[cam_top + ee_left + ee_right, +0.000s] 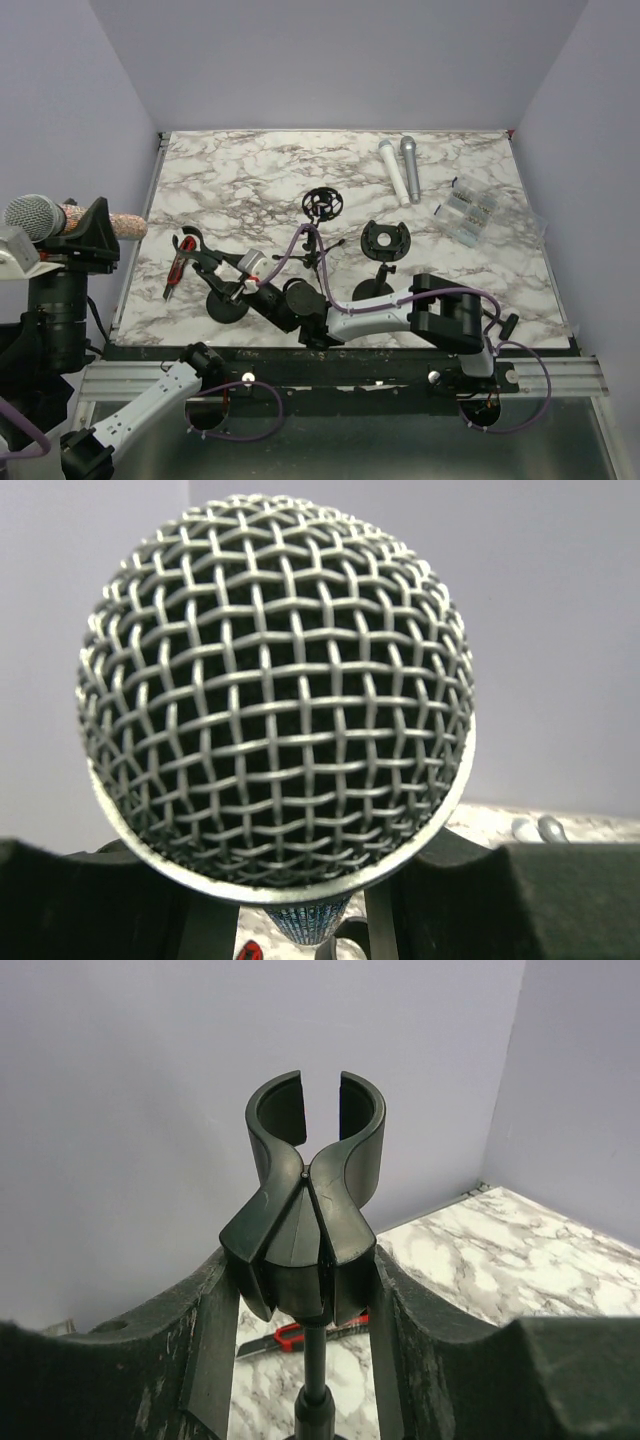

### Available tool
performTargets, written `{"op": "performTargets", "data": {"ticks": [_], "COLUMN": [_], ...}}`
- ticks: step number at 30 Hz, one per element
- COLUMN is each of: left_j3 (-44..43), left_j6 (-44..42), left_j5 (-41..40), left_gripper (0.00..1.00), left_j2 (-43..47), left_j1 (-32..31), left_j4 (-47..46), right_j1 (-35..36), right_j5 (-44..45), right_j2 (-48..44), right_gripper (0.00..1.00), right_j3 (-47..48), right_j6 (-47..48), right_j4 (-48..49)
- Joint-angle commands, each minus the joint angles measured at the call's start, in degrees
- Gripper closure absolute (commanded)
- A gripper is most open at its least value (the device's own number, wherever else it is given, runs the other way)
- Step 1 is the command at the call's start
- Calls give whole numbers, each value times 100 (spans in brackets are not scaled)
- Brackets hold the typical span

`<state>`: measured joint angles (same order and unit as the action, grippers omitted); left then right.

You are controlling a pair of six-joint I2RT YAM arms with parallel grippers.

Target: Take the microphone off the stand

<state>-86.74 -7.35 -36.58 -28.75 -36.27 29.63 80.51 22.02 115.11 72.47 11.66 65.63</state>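
At far left, the left gripper [88,235] is clenched on the microphone [275,715], holding it off the left edge of the table [250,170], well apart from the stand [316,1400]; the right gripper [305,1360] is clamped on the stand's empty clip [305,1190]. Removal looks done; what remains is best done with 1 arm steadying the stand while the other lowers the microphone flat onto bare marble, clear of the red knife [178,268].

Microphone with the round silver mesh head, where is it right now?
Top view, far left: the microphone is clamped in the left gripper, off the table's left edge, away from the empty stand clip in the right gripper.
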Motion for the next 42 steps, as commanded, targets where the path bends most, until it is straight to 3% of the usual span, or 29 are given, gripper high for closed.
{"op": "performTargets", "data": {"ticks": [1,8,31,32,37,42], "left_j3": [196,236,321,309,411,597], "left_j6": [569,942,1348,1366,1588,1927], "left_j5": [584,831,1133,1148,1323,1625], "left_gripper": [100,100,100,100,100,100], "left_j2": [197,235,240,236,205,125], "left_j1": [24,24,24,28,25,29], "left_j4": [443,570,702,710,655,649], "right_j1": [-32,-31,-24,-11,2,15], "right_j5": [-42,-166,-18,-31,113,321], "right_j2": [12,144,629,581,328,-187], "right_gripper": [99,99,99,93,36,3], "right_j3": [-475,-466,-800,-784,-693,-592], "right_j6": [-132,-309,-476,-472,-496,-650], "right_j4": [-974,-1299,-1104,-1171,-1472,-2078]}}
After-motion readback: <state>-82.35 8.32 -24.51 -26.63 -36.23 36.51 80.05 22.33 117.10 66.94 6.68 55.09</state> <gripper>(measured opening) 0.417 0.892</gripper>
